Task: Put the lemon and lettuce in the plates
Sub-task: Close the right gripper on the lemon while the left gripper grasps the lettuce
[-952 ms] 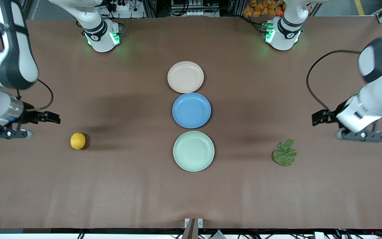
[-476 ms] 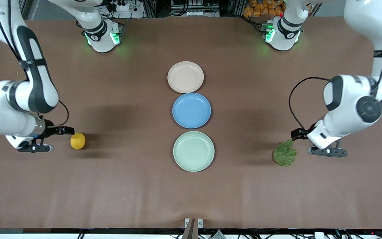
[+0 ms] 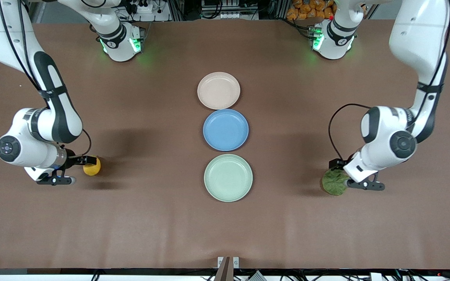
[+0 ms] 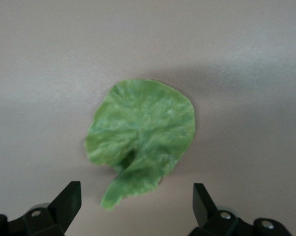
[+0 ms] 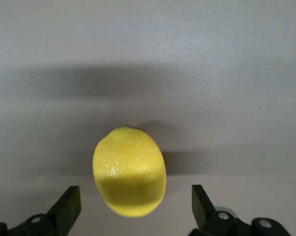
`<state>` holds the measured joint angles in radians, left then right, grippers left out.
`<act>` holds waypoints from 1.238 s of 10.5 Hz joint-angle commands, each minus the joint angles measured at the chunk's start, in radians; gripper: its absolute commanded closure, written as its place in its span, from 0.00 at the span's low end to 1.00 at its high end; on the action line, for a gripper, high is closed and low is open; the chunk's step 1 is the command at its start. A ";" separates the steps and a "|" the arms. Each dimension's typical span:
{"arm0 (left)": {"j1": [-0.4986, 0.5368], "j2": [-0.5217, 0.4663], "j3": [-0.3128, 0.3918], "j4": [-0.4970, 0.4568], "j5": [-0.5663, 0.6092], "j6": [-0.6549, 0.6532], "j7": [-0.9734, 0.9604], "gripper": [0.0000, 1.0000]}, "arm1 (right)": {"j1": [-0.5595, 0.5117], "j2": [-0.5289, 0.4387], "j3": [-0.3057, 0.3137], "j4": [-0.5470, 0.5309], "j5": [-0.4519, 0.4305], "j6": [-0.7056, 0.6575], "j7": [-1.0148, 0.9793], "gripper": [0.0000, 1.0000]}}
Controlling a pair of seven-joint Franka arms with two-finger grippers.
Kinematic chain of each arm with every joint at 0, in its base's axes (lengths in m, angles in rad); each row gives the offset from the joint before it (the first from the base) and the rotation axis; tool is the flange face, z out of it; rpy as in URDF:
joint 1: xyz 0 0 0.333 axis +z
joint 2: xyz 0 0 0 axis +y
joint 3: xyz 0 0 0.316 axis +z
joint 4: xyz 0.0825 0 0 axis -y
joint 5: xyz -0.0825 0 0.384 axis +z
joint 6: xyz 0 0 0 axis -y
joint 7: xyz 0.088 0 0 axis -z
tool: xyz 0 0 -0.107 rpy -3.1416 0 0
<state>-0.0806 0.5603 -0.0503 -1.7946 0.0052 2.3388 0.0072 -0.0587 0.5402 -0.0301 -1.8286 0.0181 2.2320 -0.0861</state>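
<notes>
The yellow lemon point(image 3: 93, 167) lies on the table at the right arm's end; it also shows in the right wrist view point(image 5: 129, 172). My right gripper point(image 3: 87, 160) is open, low over the lemon's edge, its jaws wide apart and not touching it point(image 5: 133, 209). The green lettuce point(image 3: 334, 182) lies flat at the left arm's end; it also shows in the left wrist view point(image 4: 143, 137). My left gripper point(image 3: 336, 164) is open, low over the lettuce's edge, holding nothing point(image 4: 135, 206). The beige-pink plate point(image 3: 218, 90) and the mint green plate point(image 3: 228, 177) are empty.
A blue plate point(image 3: 225, 129) sits between the two task plates in a row at the table's middle. Both arm bases stand at the table's edge farthest from the front camera.
Both arms have swung in and down. The right gripper has reached the lemon and the left gripper has reached the lettuce. Lemon, lettuce and plates have not moved.
</notes>
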 commanded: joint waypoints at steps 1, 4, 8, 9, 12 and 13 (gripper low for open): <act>-0.004 0.050 0.001 0.009 0.033 0.042 0.002 0.00 | -0.009 0.061 0.010 0.015 -0.004 0.021 -0.009 0.12; -0.002 0.072 0.003 0.009 0.033 0.043 0.002 0.06 | -0.006 0.076 0.010 0.012 -0.003 0.040 -0.009 1.00; 0.002 0.102 0.003 0.020 0.042 0.054 0.002 0.16 | 0.020 0.060 0.013 0.012 -0.003 -0.006 0.005 1.00; 0.002 0.107 0.004 0.023 0.042 0.054 0.004 0.19 | 0.025 0.043 0.016 0.011 -0.001 -0.029 0.009 1.00; 0.002 0.110 0.003 0.027 0.042 0.054 0.002 0.46 | 0.094 -0.017 0.018 0.008 0.006 -0.116 0.089 1.00; 0.002 0.110 0.004 0.027 0.042 0.054 -0.001 0.56 | 0.123 -0.038 0.018 0.006 0.010 -0.144 0.132 1.00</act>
<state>-0.0790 0.6597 -0.0474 -1.7826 0.0206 2.3880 0.0072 0.0120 0.5723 -0.0156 -1.8037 0.0195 2.1517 -0.0398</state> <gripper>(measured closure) 0.370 0.322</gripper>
